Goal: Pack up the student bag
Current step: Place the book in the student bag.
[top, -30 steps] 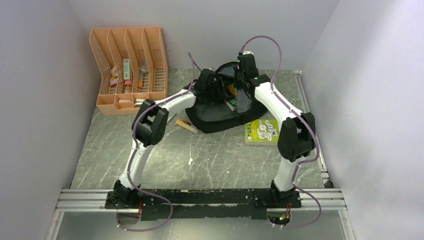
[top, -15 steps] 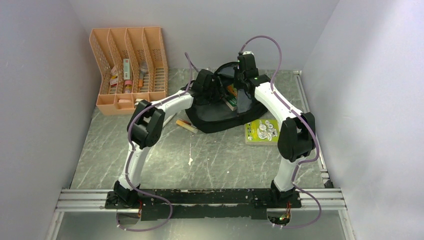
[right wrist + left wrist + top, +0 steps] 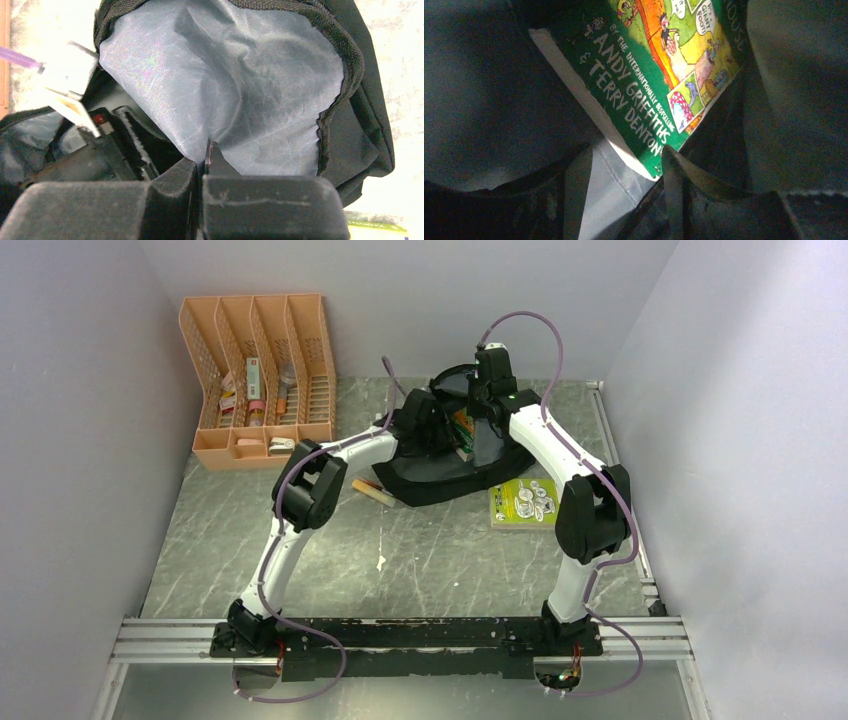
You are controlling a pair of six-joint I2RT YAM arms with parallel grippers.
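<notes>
The right tool (image 3: 202,162) is pinched fully together on a fold of grey lining (image 3: 240,85), holding that side of the student bag (image 3: 437,483) up. In the right wrist view the lining spreads from the fingertips toward 12 o'clock as a thin, glossy, creased sheet. A coarse black edging rims it from 12 round to 3 o'clock, and beyond that the outer shell is matte black woven cloth in soft folds. The left arm's wrist sits inside the mouth at 9 o'clock.

The left tool (image 3: 626,155) is deep in the bag, its fingers partway apart with nothing clamped between them. A green book (image 3: 649,75) lies tilted just past the tips toward 12 o'clock, and its lower corner meets the finger on the right of that view. Its cover carries cartoon panels and white author names. Dark fabric closes in on both sides.

From above, the bag is a rounded, slumped black mound at 12 o'clock on the grey marbled tabletop (image 3: 440,560), mouth gaping upward. A yellow-green booklet (image 3: 524,503) lies just beside it at 4 o'clock, and a yellowish pen-shaped item (image 3: 373,492) lies at 8 o'clock. An orange mesh organiser (image 3: 258,380) stands well apart at 10 o'clock.
</notes>
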